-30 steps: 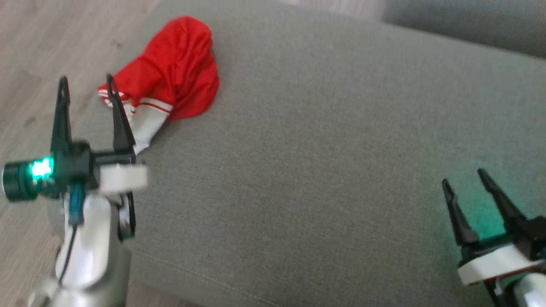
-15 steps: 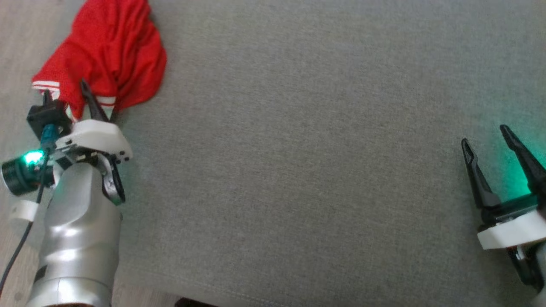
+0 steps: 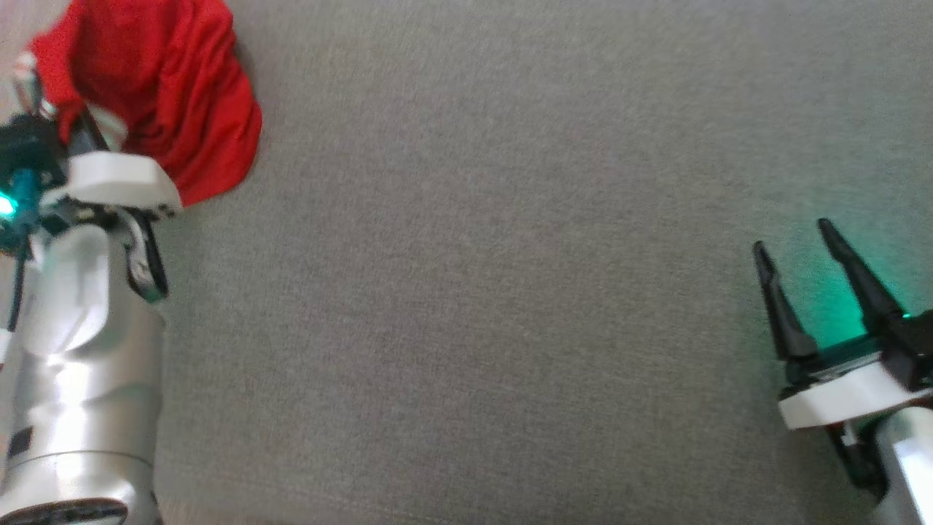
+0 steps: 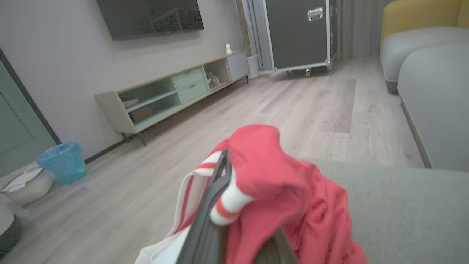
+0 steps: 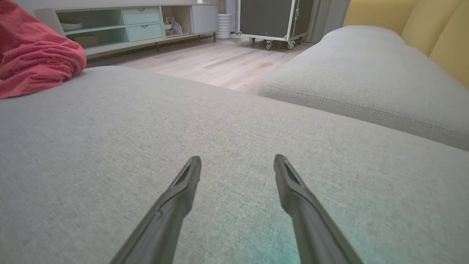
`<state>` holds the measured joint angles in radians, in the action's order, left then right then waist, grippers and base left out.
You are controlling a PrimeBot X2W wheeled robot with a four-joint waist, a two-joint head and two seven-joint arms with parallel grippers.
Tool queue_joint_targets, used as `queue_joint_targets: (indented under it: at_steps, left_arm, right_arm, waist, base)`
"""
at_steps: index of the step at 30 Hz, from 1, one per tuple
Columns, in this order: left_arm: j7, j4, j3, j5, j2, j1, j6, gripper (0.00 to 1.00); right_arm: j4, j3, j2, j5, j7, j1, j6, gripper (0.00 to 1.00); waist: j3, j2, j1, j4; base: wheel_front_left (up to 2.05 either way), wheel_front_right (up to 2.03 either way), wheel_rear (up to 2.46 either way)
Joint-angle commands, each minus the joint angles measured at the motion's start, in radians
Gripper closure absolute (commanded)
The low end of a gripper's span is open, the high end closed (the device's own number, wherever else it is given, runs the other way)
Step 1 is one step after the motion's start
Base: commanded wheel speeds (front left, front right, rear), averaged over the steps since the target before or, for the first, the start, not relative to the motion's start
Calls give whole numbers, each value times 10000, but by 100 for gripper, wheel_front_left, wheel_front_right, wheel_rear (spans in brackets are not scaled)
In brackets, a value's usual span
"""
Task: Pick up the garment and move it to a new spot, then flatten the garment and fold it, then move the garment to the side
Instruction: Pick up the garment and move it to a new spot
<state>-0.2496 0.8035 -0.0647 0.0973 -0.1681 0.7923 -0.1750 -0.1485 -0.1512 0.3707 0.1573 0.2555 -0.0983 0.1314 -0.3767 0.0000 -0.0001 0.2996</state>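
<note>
Grey woven upholstery of a broad sofa seat cushion (image 3: 510, 292) lay beneath both arms; at its far left corner in the head view sat the red garment with white striped trim (image 3: 168, 95), bunched into a rumpled heap close to the cushion's edge. The left gripper (image 3: 76, 127) reached into the near side of that heap, its white wrist block and silver forearm below it; its two dark fingers were pressed together on a fold of the garment; in the left wrist view one dark finger (image 4: 216, 194) ran up beside a white cuff with red stripes, with red cloth draped over and around it; whether the cloth had left the cushion could not be told. The right gripper (image 3: 793, 235) stood at the lower right of the head view, well apart from the garment; its fingers were spread wide with bare cushion between them, and a green glow lay on the fabric beside it. Beyond the cushion the wrist views showed a pale wood-plank floor (image 4: 311, 106), a low beige sideboard with mint-green drawers (image 4: 172, 91), a dark wall-mounted screen (image 4: 150, 16), a blue plastic basket (image 4: 62, 161), a black wheeled case (image 4: 300, 33), and a second grey cushion (image 5: 366, 73) against a yellow sofa back (image 5: 403, 22).
</note>
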Motion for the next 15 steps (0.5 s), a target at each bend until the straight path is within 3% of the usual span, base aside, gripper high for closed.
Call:
queue_joint_targets:
  at_steps: [1, 7, 15]
  left_arm:
    - [-118, -426, -161, -123, -580, -23, 23, 100]
    - [-120, -2073, 274, -662, -1082, -340, 340, 100]
    - [161, -3450, 458, -44, -1102, -440, 1372, 100]
  right_arm:
    - [219, -189, 44, 59, 63, -164, -7, 0]
    - [-92, -339, -923, 148, 63, -80, -7, 0]
    - [-330, -280, -2059, 127, 63, 668, -7, 0]
  waist:
    - [490, 0, 1, -300]
    - [2087, 0, 1, -1283]
    - [3651, 0, 1, -3104]
  base:
    - [0, 0, 0]
    - [0, 0, 0]
    - [0, 0, 0]
